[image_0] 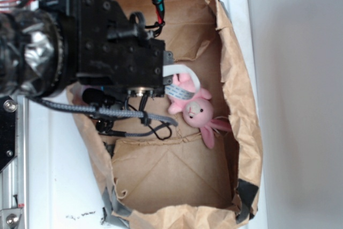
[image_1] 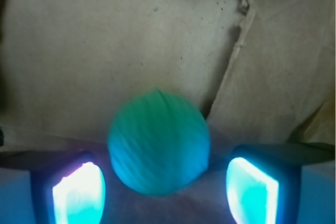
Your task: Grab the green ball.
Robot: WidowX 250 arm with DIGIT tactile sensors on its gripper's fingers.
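Wrist view: green ball (image_1: 158, 142) sitting right between the two fingers (image_1: 79, 192) of the hand (image_1: 165, 192), slightly ahead of the tips. Fingers spread wide, a clear gap on each side of the ball, no contact visible. Ridged surface on the ball, a little blurred. Resting on the brown paper floor of the bag (image_1: 105, 40), with a torn crease running up to the far right.

From the exterior view: black arm (image_0: 102, 41) reaching down into the open brown paper bag (image_0: 241, 95), blocking much of the left half. Hand itself buried under the arm here, so no telling its state from this angle; ball hidden too. Inside the bag, a pink bunny (image_0: 195, 108) lying just right of the arm, face up, ears pointing toward the near right, a white strap (image_0: 182, 81) across its body. Black cables (image_0: 134, 119) trailing under the arm into the bag. Bag walls crumpled, grey tape (image_0: 244, 199) at the near corners. Bag standing on a white worktop (image_0: 59, 186).
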